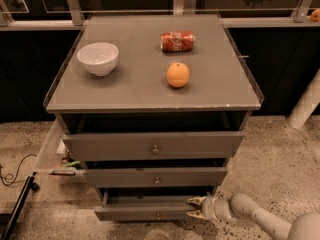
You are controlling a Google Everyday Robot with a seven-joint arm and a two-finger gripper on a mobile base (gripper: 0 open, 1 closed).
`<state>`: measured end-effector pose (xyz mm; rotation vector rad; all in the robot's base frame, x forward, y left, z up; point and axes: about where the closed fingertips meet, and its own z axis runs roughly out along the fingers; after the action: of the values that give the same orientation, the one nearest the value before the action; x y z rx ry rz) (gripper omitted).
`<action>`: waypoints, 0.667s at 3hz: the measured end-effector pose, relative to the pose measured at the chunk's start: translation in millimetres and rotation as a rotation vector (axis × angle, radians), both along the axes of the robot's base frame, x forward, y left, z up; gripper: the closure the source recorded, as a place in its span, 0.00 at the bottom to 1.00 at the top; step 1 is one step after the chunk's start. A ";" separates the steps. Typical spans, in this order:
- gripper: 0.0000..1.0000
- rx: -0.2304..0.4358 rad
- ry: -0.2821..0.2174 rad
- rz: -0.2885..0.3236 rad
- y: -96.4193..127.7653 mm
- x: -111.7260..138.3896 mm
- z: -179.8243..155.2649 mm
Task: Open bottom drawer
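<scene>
**Bottom drawer: slip risk at right end**

Camera view: the bottom drawer (140,213) sits bottom centre, slightly out. The gripper (195,207), lower right, has its fingers parted at the drawer's right end, away from the knob (158,216). Judgement: an off-centre pull could skew the drawer or slip off.

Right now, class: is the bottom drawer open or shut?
Partly open: the bottom drawer front juts ahead of the middle drawer, interior showing. The end effector sits at its right end.
</scene>
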<state>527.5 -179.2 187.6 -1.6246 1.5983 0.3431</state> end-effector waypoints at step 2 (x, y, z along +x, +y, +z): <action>1.00 0.058 -0.002 0.043 -21.9 -48.5 35.8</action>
<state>478.9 -201.1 223.5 -1.6164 1.5396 0.4065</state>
